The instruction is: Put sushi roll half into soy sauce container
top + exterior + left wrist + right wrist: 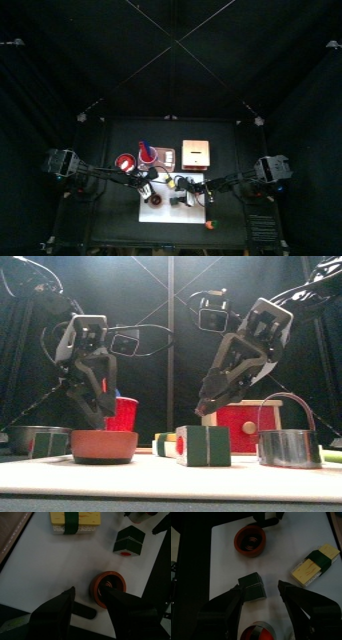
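1. Sushi roll half (252, 586), the dark green-wrapped block, sits on the white board (291, 542) right under the right gripper (261, 592). The jaws are spread wide, both still above it and apparently not yet touching; nothing is held. That pose looks like a set-up for a pinch.
2. The soy sauce container (250, 539), a reddish-brown bowl, lies well apart from the roll along the board, leaving a clear carry path.
3. The left gripper (90, 597) hovers over that same bowl with its jaws parted and empty, perhaps to steady it.
4. A yellow, green-banded piece (313, 563) rests beside the roll.
5. The board lies on the black table (120, 220), ringed by black curtains (54, 70).
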Controlling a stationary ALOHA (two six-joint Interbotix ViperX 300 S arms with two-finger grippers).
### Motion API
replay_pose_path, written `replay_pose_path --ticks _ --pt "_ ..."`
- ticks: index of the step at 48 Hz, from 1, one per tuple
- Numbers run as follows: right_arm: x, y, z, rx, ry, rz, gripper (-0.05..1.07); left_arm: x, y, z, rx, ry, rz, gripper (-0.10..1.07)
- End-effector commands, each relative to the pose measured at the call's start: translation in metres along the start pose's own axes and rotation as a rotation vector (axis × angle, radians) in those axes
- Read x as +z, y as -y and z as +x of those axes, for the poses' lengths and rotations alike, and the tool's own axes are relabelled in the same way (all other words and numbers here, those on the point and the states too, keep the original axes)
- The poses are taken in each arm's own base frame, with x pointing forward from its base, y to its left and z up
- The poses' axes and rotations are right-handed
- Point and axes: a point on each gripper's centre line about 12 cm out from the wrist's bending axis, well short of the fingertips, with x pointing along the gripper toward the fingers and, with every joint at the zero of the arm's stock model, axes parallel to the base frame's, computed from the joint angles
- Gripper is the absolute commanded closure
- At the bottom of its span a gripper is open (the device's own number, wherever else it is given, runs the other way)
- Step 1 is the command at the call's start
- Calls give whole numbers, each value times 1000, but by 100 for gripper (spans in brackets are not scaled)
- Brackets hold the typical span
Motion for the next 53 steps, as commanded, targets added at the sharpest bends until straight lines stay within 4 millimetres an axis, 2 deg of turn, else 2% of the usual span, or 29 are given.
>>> replay_pose_path --ticks 1,14,26,36,53 --pt "14 -6 -3 16 41 0 14 8 1 -8 -17 39 1 15" --pt "16 -7 6 18 40 12 14 5 -13 -19 -33 98 -15 16" --pt "15 -22 13 46 30 -16 13 5 -19 -35 -107 217 -23 16" --pt "10 -26 21 50 9 -19 13 1 -23 -45 -152 288 -23 16" --pt "4 -29 38 33 -49 -49 14 -4 -30 -51 -153 303 -32 16"
